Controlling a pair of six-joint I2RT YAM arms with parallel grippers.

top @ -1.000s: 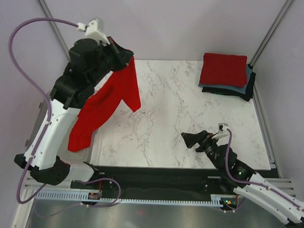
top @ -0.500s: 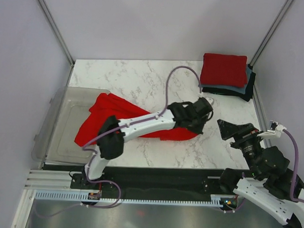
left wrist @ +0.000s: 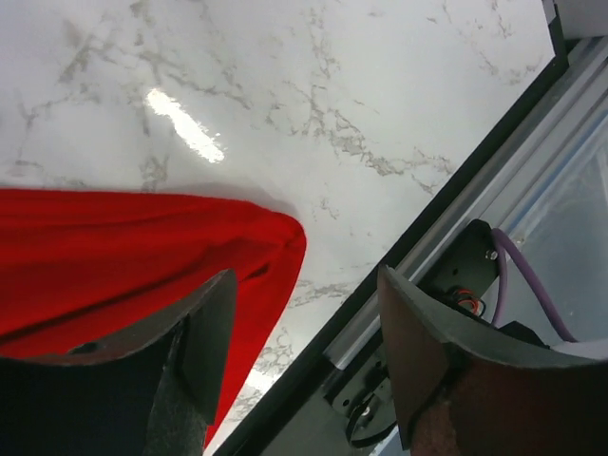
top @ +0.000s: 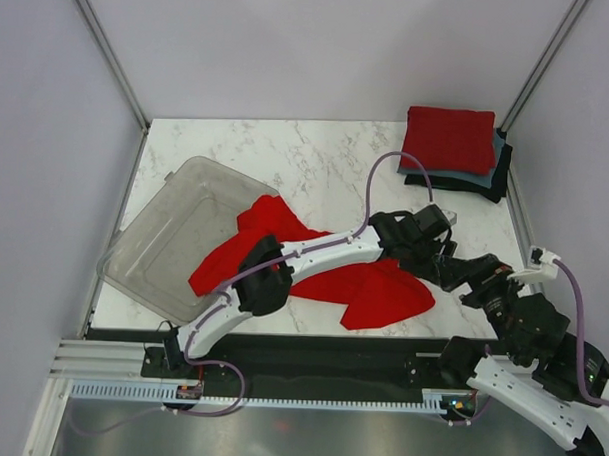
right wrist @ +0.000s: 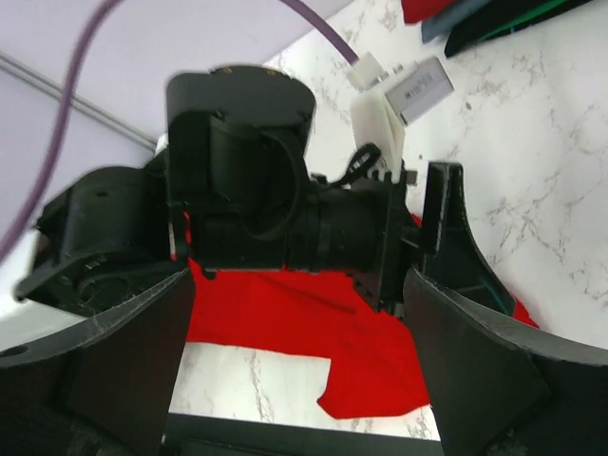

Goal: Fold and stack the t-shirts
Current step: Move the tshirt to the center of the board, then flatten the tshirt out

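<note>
Now the left pincer [left wrist: 304, 285] gapes over the red t-shirt [top: 382, 291], seemingly clear of it; the right pincer [right wrist: 296, 285], at its 2 o'clock, is spread too.

A: Is there any word, number or brand mark that one can read in these views?

B: No, I find none that can be read. The spread red t-shirt [top: 382, 293] shows only plain cloth, and so does the folded stack [top: 448, 139] at the far corner of the tabletop.

A: And on the arms?

B: Nothing legible there either. The small pale plug [right wrist: 419, 90] on the left arm's wrist is too blurred to tell.
</note>
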